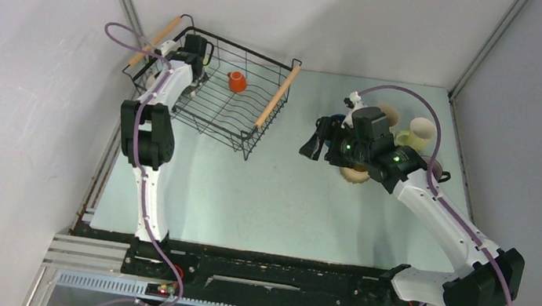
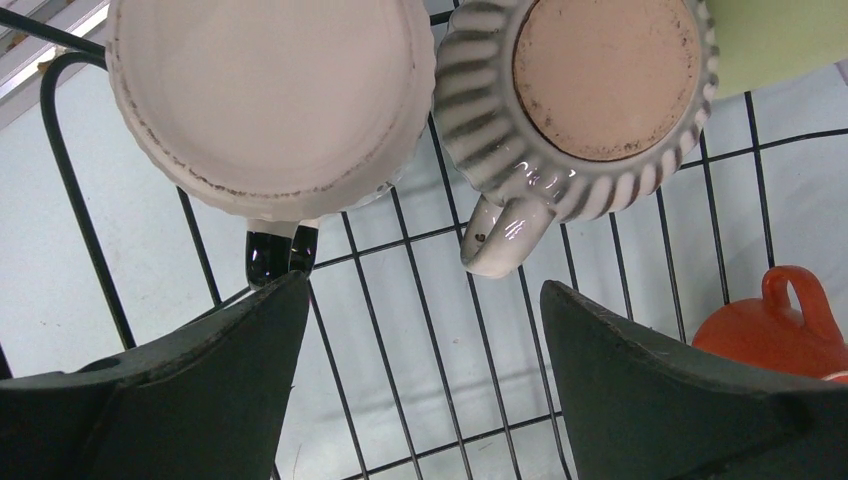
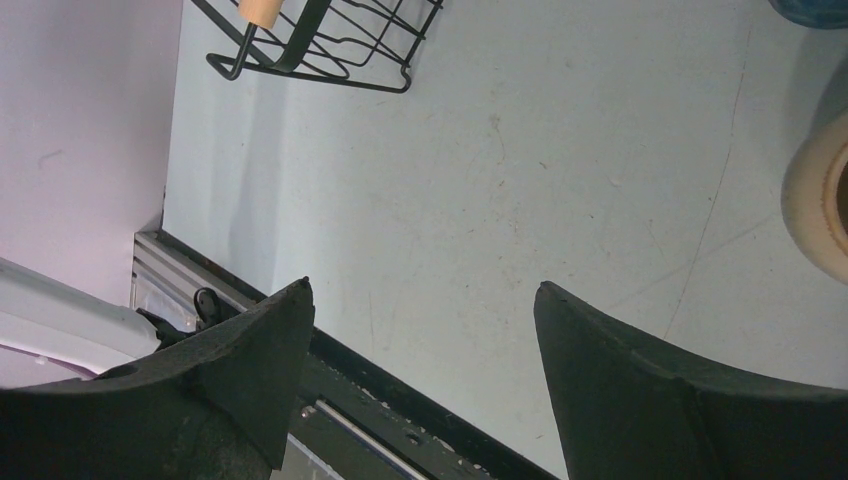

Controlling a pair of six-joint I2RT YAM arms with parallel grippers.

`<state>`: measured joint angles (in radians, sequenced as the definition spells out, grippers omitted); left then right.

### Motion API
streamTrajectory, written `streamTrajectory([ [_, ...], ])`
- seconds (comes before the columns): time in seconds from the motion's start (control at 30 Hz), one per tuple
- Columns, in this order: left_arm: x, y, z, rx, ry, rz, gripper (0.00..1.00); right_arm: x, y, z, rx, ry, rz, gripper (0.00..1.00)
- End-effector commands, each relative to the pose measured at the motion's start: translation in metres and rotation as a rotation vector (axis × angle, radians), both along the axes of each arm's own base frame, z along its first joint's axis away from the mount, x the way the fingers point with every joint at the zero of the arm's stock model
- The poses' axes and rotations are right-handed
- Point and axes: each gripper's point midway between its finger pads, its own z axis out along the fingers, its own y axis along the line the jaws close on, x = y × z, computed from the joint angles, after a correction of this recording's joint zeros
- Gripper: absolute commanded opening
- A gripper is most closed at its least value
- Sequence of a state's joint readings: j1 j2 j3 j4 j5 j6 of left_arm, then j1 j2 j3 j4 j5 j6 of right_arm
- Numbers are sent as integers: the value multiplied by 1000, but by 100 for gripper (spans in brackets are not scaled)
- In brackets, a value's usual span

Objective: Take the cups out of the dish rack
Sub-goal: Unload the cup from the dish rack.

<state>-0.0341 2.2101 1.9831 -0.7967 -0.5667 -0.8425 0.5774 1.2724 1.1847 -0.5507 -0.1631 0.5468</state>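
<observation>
the left gripper (image 2: 422, 290) is down inside the dish rack (image 1: 246, 150), fingers spread wide and holding nothing. i'd guess it is lining up on the striped ribbed cup (image 2: 600, 80), which sits just ahead of its right finger. to do this well, i'd shift toward that side until the cup's wall or its handle lies between the two fingers, come down straight, then close firmly. it should keep off the cream cup (image 2: 270, 90), which almost touches the striped one, just ahead of the left finger. lift straight up so the rack wires don't snag.

both cups sit bottom up on the wires. the striped one is grey and white, glossy, with an unglazed base ring and its handle pointing back at the gripper. the cream one has a speckled rim. an orange cup (image 2: 780, 330) lies beside the right finger, and a pale green cup (image 2: 780, 40) peeks in beyond the striped one.

the right gripper (image 3: 422, 290) hangs open and empty over the table (image 1: 262, 199), with several unloaded cups close behind it.
</observation>
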Motion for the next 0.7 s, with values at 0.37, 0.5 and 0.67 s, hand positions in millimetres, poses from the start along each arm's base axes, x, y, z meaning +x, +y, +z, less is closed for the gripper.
streamTrajectory([
  [0.37, 6, 6, 59, 15, -146, 66, 94, 1, 3, 2, -1, -21, 14, 88],
  [0.5, 5, 7, 62, 20, -158, 79, 94, 1, 2, 2, 0, -23, 14, 88],
  [0.67, 6, 9, 70, 27, -186, 93, 94, 1, 1, 1, -6, -20, 14, 88],
])
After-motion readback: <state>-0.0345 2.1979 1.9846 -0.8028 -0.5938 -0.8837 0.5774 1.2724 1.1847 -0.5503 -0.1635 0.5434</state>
